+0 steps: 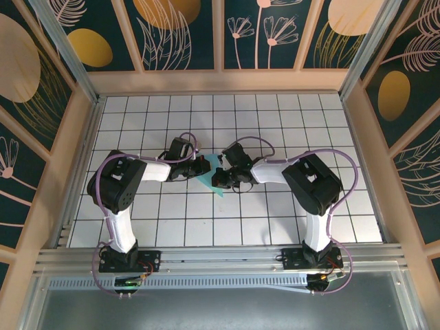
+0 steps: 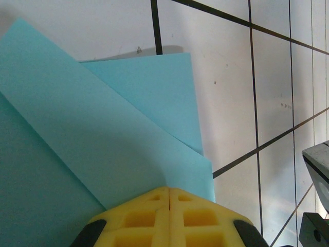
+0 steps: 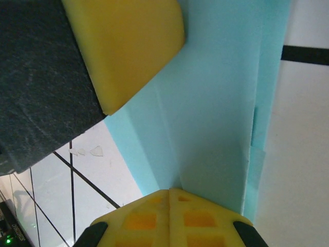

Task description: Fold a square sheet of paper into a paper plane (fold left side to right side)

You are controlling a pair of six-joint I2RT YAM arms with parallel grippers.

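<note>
The teal-blue sheet of paper (image 1: 217, 187) lies folded in overlapping layers at the middle of the white grid table (image 1: 275, 124), with a point toward the near side. My left gripper (image 1: 201, 167) is shut, and its yellow tips (image 2: 169, 189) rest on the top layer of the paper (image 2: 103, 128). Opposite it, my right gripper (image 1: 221, 177) is shut too, its closed tips (image 3: 169, 190) set on a crease of the paper (image 3: 216, 103). A yellow fingertip of the left gripper (image 3: 128, 46) presses the paper near its left edge in the right wrist view. The two grippers almost touch.
Low wooden walls (image 1: 357, 137) ring the table, with patterned panels above them. An aluminium rail (image 1: 220, 258) carries both arm bases at the near edge. Part of the right gripper's grey body (image 2: 318, 164) sits at the right edge of the left wrist view.
</note>
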